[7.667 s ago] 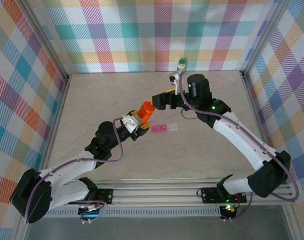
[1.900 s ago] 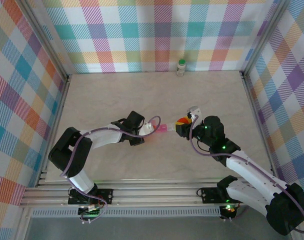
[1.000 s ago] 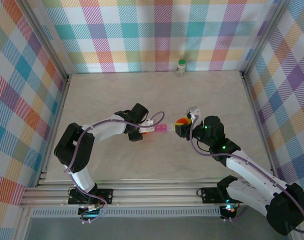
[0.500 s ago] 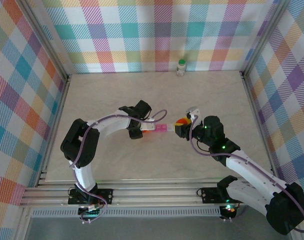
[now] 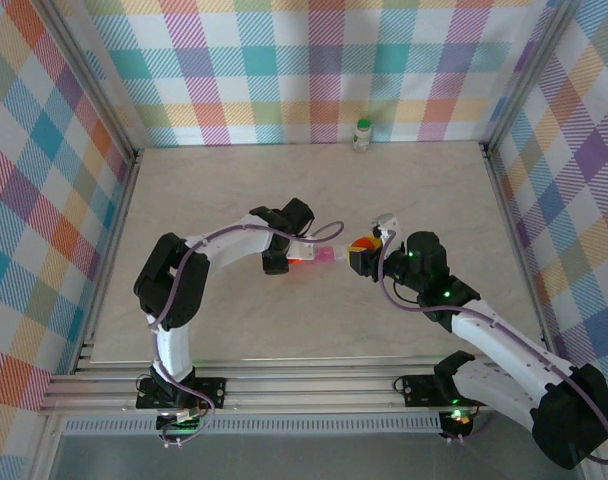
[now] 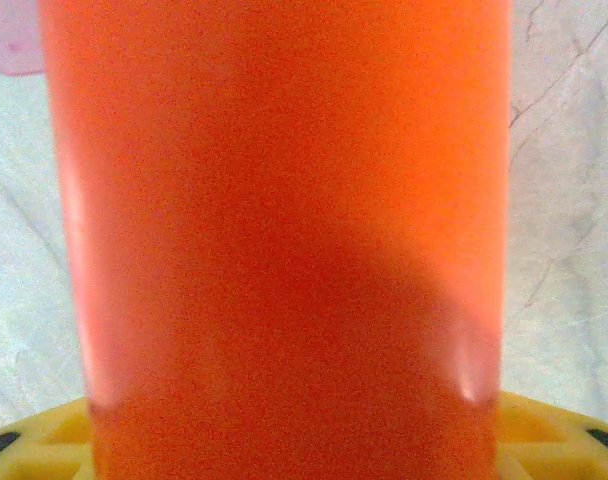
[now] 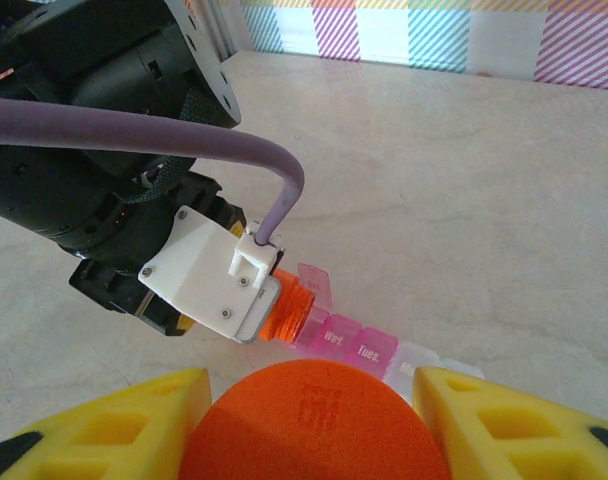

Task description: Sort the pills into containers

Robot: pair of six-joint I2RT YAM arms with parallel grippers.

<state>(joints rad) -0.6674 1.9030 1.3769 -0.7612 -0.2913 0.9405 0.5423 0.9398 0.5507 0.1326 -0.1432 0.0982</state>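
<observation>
Left wrist — orange vial (image 6: pixel 284 240) clamped in left tool (image 6: pixel 294 450).

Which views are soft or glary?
Left wrist: orange vial too close, blurred, dark shadow across its lower half, small glare spot lower right. Right wrist: orange cap at the bottom edge soft, pink pill box sharp enough to show lettering. Top external: even light, sharp.

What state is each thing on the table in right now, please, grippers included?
orange vial: uncapped, tipped over in the left gripper, mouth at the pink pill box.
orange cap: off the vial, held in the right gripper.
pink pill box: flat on the table, lid nearest the vial flipped up.
white bottle: upright, green cap on.
left gripper: shut on the vial.
right gripper: shut on the cap.
</observation>
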